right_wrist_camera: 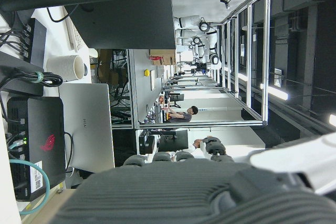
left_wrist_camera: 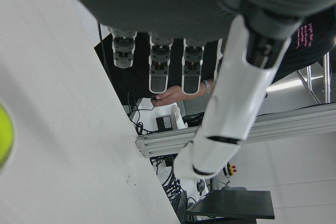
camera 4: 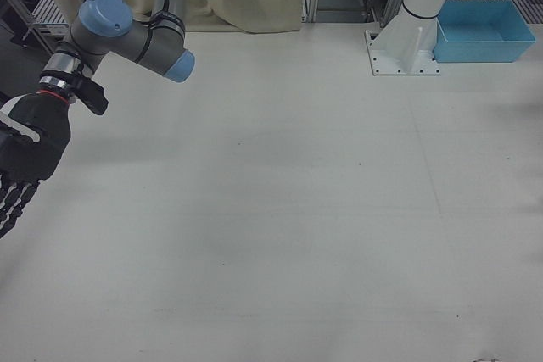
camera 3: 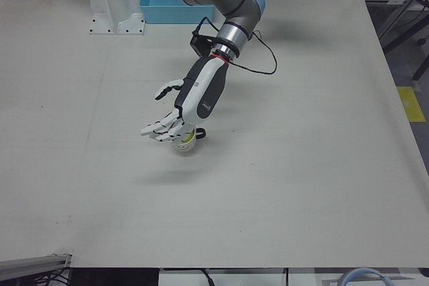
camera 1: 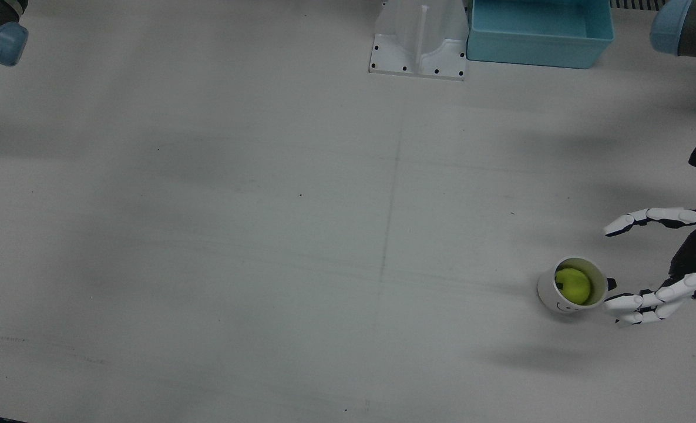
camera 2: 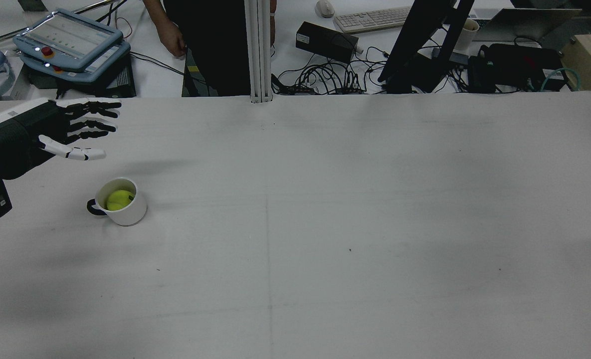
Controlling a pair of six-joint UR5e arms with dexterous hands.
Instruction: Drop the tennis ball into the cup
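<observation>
A yellow-green tennis ball lies inside a white cup with a black handle, upright on the table. In the rear view the ball and cup stand near the table's left side. My left hand is open and empty, fingers spread, hovering just beside and above the cup without touching it; it also shows in the rear view and the left-front view. The left hand view catches a sliver of the ball. My right hand is open and empty, high at the table's far side.
A light blue bin and a white pedestal base stand at the robot's edge of the table. Beyond the operators' edge are a teach pendant, cables, a monitor stand and a person.
</observation>
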